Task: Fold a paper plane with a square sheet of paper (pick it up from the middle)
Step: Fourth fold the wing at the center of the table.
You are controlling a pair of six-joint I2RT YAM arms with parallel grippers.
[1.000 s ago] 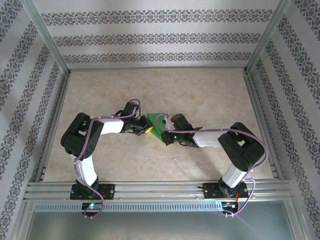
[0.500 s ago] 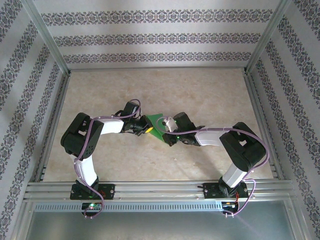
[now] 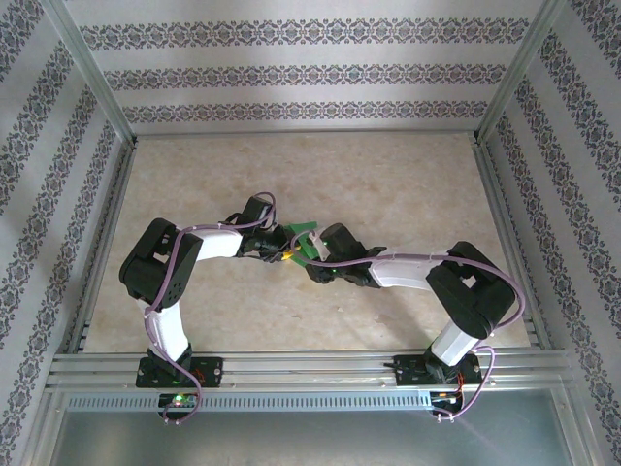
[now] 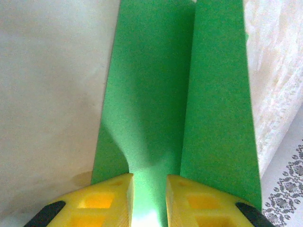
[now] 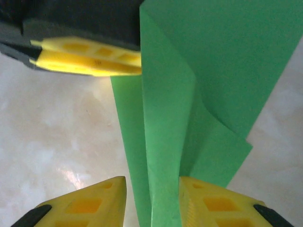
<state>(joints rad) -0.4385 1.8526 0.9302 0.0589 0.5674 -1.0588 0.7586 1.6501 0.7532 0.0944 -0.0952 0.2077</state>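
Note:
The paper plane is a folded piece of bright green paper held just above the table between the two wrists. In the left wrist view its layered wings spread away from me, and a flat layer shows in the gap of my part-open left gripper, with a fold's edge by the right finger. In the right wrist view the green paper runs down between the fingers of my right gripper; the left finger stands apart from it with table showing between. The left gripper's yellow finger shows at the upper left there.
The beige table is ringed by a metal frame and patterned walls. Both arms bend inward and meet near the table's middle, their wrists almost touching. Free room lies behind and to both sides of them.
My right wrist has moved left, closer to the left gripper, and its jaws have widened. The green paper shows narrower from above than a second ago.

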